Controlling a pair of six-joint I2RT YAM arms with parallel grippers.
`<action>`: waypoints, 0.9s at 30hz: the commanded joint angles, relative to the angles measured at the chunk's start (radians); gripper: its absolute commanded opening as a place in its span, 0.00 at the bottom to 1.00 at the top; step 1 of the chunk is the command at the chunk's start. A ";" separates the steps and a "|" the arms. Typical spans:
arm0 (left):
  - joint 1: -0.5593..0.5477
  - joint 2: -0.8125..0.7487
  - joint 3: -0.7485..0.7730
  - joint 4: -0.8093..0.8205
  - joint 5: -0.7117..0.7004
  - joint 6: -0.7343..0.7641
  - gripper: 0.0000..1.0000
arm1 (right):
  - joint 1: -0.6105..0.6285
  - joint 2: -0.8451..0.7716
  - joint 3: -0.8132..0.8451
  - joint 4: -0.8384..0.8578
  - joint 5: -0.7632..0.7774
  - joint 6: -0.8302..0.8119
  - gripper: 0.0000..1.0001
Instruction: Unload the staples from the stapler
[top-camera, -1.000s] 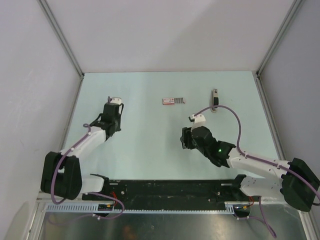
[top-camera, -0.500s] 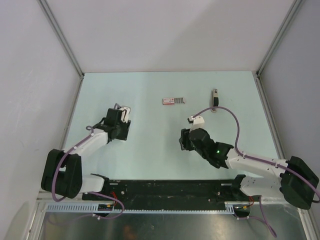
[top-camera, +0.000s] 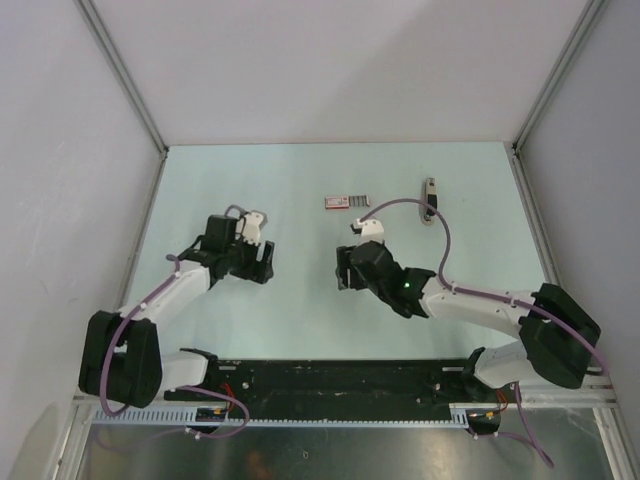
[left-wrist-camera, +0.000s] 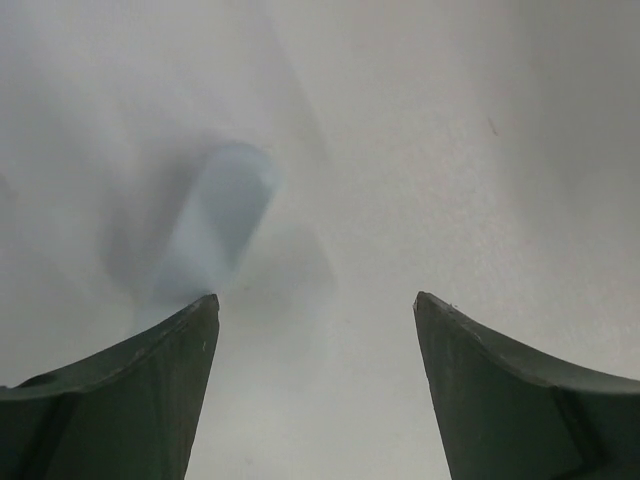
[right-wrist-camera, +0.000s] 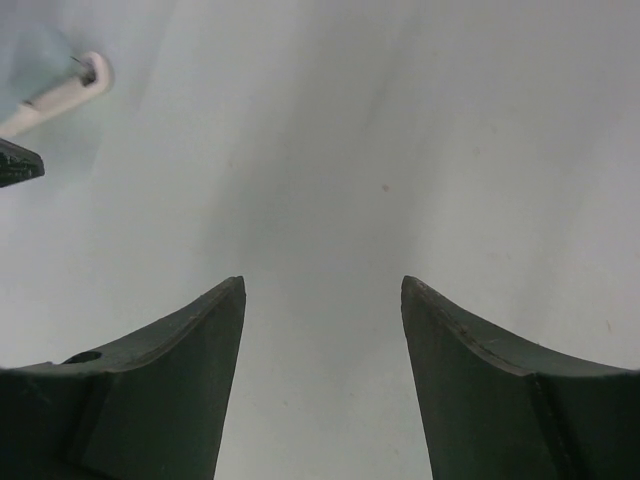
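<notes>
The stapler is seen lying at the far right of the worktop, well apart from both claws. The left claw and right claw are spread wide, with nothing held.
</notes>
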 joint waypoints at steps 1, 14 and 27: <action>0.124 -0.067 0.053 0.011 0.065 0.061 0.84 | 0.003 0.065 0.124 0.072 -0.038 -0.082 0.71; 0.172 -0.061 -0.013 -0.039 0.166 0.377 0.86 | -0.080 0.099 0.212 0.063 -0.181 -0.205 0.79; 0.162 0.241 0.203 -0.017 0.314 0.430 0.99 | -0.098 0.062 0.204 -0.026 -0.212 -0.229 0.81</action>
